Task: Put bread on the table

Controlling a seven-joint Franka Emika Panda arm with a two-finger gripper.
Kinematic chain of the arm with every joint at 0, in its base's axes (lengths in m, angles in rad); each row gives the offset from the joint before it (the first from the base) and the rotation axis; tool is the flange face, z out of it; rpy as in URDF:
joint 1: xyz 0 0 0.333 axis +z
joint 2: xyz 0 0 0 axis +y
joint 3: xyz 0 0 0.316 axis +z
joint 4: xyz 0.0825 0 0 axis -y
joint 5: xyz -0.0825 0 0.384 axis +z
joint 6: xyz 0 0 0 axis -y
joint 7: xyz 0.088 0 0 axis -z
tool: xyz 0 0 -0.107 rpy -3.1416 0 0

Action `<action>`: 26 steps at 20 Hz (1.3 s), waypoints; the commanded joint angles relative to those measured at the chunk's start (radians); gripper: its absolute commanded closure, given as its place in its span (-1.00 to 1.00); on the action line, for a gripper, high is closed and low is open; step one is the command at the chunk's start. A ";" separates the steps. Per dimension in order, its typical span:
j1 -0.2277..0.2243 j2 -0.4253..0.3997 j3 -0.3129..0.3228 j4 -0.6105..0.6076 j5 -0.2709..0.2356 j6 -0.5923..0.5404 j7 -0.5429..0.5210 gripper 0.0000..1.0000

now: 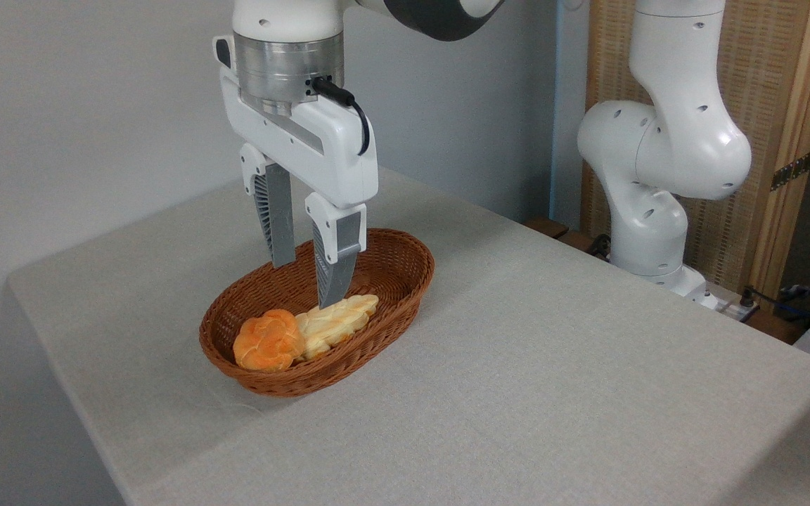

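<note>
**Obs. 1:** Pale grey wall behind, a slatted wooden screen at upper right. Large rectangular worktop (553,393) under light grey-beige woven cloth fills the lower frame, its rounded corner at the left.

**Obs. 2:** Contents?

**Obs. 1:** One brown oval wicker basket (405,270), left of centre. Two items in it. Small round knotted bun with an orange-golden top (268,340) sits at the basket's near-left end, against the rim. A longer pale-yellow braided loaf (338,322) lies just right of it, touching it, angled toward the upper right.

**Obs. 2:** Arm?

**Obs. 1:** White robot arm: its base and lower joints (658,161) stand at the right edge of the worktop, and the wrist comes down from the top of the frame. White gripper with grey ribbed fingers (306,284) points straight down over the basket.

**Obs. 2:** Jaws?

**Obs. 1:** Parted, a clear gap between them, nothing held. Nearer finger's tip reaches the pale loaf's upper edge in this view; contact not certain. Farther finger hangs over the basket's interior, behind. The orange bun lies below and left of both tips, apart from them.

**Obs. 2:** Anything else?

**Obs. 1:** Dark cables (806,299) at far right, beyond the worktop edge.
</note>
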 commanded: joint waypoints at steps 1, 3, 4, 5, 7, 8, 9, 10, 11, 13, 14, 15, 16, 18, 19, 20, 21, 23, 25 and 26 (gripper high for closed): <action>-0.005 -0.001 0.012 0.012 0.002 -0.028 0.001 -1.00; -0.005 -0.001 0.011 0.012 0.002 -0.028 0.001 -1.00; -0.005 -0.001 0.011 0.012 0.002 -0.028 0.001 -1.00; -0.005 -0.001 0.011 0.012 0.002 -0.028 0.001 -1.00; -0.005 -0.001 0.011 0.012 0.002 -0.028 0.001 -1.00; -0.005 -0.001 0.011 0.012 0.002 -0.028 0.001 -1.00; -0.005 -0.001 0.011 0.012 0.002 -0.028 0.001 -1.00; -0.005 -0.001 0.011 0.012 0.002 -0.028 0.001 -1.00; -0.005 -0.001 0.011 0.012 0.001 -0.028 0.001 -1.00; -0.005 -0.001 0.011 0.012 0.001 -0.028 0.001 -1.00; -0.005 -0.001 0.011 0.012 0.002 -0.028 0.001 -1.00; -0.005 -0.001 0.011 0.012 0.002 -0.028 0.001 -1.00; -0.005 -0.001 0.009 0.012 0.002 -0.028 -0.002 -1.00; -0.005 -0.001 0.005 0.012 0.002 -0.028 -0.004 -1.00; -0.005 -0.001 0.005 0.012 0.002 -0.028 -0.002 -1.00; -0.005 -0.002 0.003 0.010 0.002 -0.028 -0.001 -1.00; -0.005 -0.002 0.002 0.010 0.002 -0.027 -0.001 -1.00; -0.007 -0.001 0.000 0.010 0.001 -0.024 0.001 -1.00; -0.013 0.006 0.000 0.007 0.001 -0.012 0.001 -1.00; -0.014 0.010 0.000 0.005 0.001 -0.008 0.001 -1.00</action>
